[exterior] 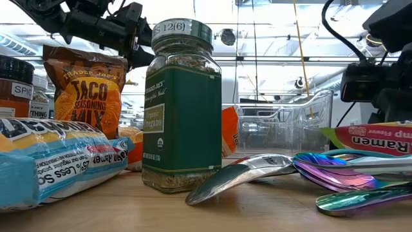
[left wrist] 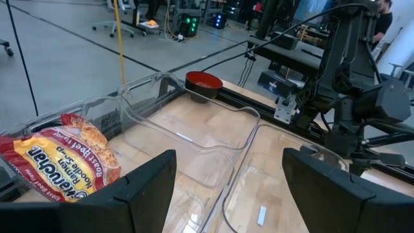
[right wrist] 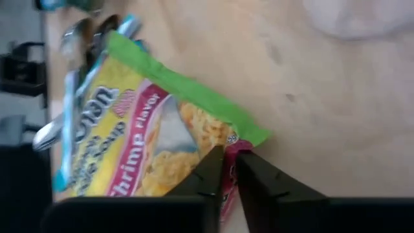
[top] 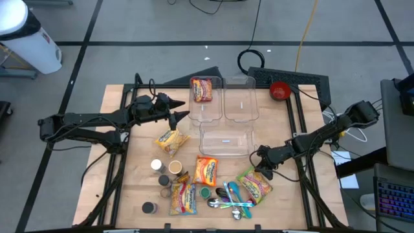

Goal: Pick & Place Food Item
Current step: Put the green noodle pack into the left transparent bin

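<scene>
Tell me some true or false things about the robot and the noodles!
1. The right gripper is pinching the green ramen packet. True.
2. The left gripper is holding a noodle packet. False: its fingers are open and empty, above the clear bins.
3. One bin already has a red ramen packet in it. True.
4. The red bowl sits inside a bin. False: it sits outside, at the table's back edge.
5. The spoons lie beside the green packet. True.
</scene>
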Controlling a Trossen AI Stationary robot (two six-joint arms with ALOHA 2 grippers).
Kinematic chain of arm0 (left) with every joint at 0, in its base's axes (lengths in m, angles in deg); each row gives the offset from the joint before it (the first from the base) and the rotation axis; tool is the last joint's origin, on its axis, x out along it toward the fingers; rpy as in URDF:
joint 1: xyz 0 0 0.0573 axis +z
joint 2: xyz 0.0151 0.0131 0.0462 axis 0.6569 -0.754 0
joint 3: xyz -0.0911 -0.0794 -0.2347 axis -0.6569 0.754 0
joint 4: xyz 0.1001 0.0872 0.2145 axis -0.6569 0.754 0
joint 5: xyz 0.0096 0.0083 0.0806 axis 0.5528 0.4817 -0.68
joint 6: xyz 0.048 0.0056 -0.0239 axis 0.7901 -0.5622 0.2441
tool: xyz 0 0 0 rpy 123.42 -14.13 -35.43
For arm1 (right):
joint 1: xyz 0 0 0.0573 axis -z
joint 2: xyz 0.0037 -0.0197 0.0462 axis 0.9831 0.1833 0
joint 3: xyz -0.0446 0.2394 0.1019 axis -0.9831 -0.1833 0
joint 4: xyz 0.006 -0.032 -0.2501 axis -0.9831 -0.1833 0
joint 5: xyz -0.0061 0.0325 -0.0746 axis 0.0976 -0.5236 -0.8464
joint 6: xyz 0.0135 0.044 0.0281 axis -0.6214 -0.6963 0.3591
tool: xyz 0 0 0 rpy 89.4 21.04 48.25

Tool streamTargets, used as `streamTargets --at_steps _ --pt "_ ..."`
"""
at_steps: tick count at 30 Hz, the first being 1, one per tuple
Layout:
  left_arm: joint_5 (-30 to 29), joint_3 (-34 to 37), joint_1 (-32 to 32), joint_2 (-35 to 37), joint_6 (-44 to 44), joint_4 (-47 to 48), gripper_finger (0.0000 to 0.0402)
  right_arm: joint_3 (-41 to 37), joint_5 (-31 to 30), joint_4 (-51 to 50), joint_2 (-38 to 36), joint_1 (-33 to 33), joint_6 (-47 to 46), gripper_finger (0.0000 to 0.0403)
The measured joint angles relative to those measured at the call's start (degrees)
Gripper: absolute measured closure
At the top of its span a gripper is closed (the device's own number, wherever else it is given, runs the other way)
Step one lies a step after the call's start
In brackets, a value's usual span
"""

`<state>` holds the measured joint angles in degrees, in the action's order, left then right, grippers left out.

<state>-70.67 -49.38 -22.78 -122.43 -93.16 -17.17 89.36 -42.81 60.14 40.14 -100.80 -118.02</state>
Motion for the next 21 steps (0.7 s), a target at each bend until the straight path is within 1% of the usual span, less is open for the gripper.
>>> streamTargets --at_steps 2,8,14,21 --pt "0.00 0.00 0.00 0.00 -0.01 0.01 0.0117 0.00 1.30 1.32 -0.66 0.00 1.61 0.0397" --pt "0.00 0.00 -0.04 0.00 -0.01 0.02 0.0117 0.00 1.44 5.03 -4.48 -0.02 4.13 0.0401" --pt "0.00 0.00 -0.02 -0.02 -0.01 0.02 0.0117 0.00 1.47 5.77 -12.48 -0.02 6.01 0.0402" --pt "0.00 0.00 0.00 -0.02 -0.03 0.10 0.0117 0.00 2.27 11.91 -21.32 -0.02 10.59 0.0402"
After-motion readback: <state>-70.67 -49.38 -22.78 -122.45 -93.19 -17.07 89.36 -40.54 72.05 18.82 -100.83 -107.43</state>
